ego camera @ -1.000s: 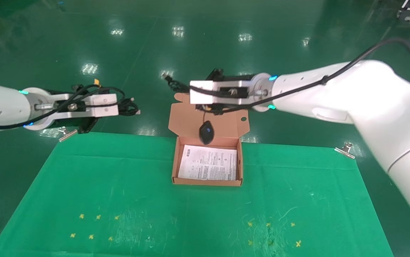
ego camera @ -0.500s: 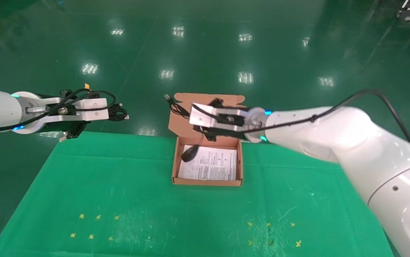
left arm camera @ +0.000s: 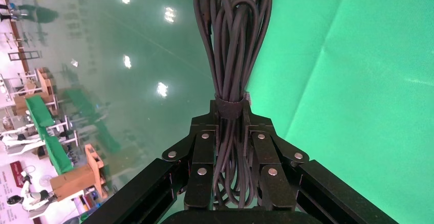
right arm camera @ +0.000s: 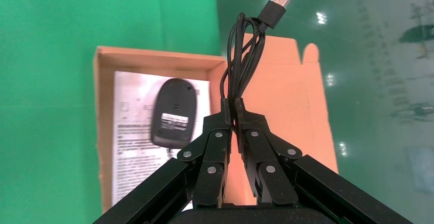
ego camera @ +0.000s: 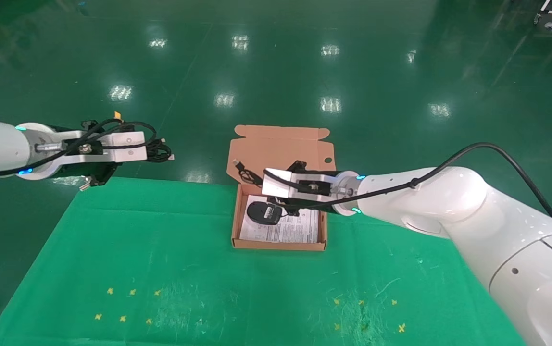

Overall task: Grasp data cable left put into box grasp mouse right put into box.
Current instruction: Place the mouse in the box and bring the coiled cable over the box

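The orange-brown box (ego camera: 279, 245) stands open at the table's far middle, flap lid (ego camera: 281, 144) raised, a white sheet inside. The black mouse (ego camera: 264, 212) lies upside down on the sheet, grey label up; it also shows in the right wrist view (right arm camera: 174, 112). My right gripper (ego camera: 276, 198) hangs low over the box, shut on the mouse's bundled cord (right arm camera: 243, 65), whose USB plug (right arm camera: 277, 5) sticks out past the fingers. My left gripper (ego camera: 153, 153) is off the table's far left corner, shut on the data cable (left arm camera: 230, 45), a strapped bundle of loops.
A green cloth (ego camera: 160, 250) covers the table, clipped at the far corners (ego camera: 466, 202). Small yellow marks (ego camera: 127, 302) sit near the front left and front right. Glossy green floor lies beyond the far edge.
My right arm has come down toward the box. The mouse, which dangled above the flap, has swung in and now lies on the sheet. The left arm has drifted slightly left.
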Controlling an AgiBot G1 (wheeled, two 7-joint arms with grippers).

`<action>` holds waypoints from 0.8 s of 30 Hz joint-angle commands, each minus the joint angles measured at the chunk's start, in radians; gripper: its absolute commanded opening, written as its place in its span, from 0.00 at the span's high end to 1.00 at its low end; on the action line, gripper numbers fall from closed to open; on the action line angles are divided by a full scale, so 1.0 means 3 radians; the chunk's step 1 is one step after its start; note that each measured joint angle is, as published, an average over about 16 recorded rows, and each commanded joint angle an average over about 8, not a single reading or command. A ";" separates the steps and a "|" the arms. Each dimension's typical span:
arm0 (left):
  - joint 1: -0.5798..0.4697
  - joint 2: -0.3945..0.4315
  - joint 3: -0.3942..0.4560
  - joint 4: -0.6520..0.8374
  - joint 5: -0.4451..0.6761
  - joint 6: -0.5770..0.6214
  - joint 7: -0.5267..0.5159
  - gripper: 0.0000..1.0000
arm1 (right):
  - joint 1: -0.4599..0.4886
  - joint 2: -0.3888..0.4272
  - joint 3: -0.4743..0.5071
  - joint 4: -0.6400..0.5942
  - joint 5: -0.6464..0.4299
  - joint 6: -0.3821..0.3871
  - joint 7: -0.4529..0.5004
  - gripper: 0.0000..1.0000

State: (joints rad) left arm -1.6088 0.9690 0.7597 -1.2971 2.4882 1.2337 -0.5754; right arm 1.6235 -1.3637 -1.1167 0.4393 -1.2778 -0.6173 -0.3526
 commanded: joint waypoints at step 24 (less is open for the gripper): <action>0.0300 0.0370 0.0130 0.0117 -0.0362 -0.0348 0.0355 1.00 | 0.0048 0.0507 -0.0122 0.0509 -0.0032 0.0129 0.0259 0.00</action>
State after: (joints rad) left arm -1.5163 1.0867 0.7994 -1.2536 2.3894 1.1187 -0.4734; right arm 1.6360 -1.2051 -1.1561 0.6036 -1.2908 -0.5775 -0.2653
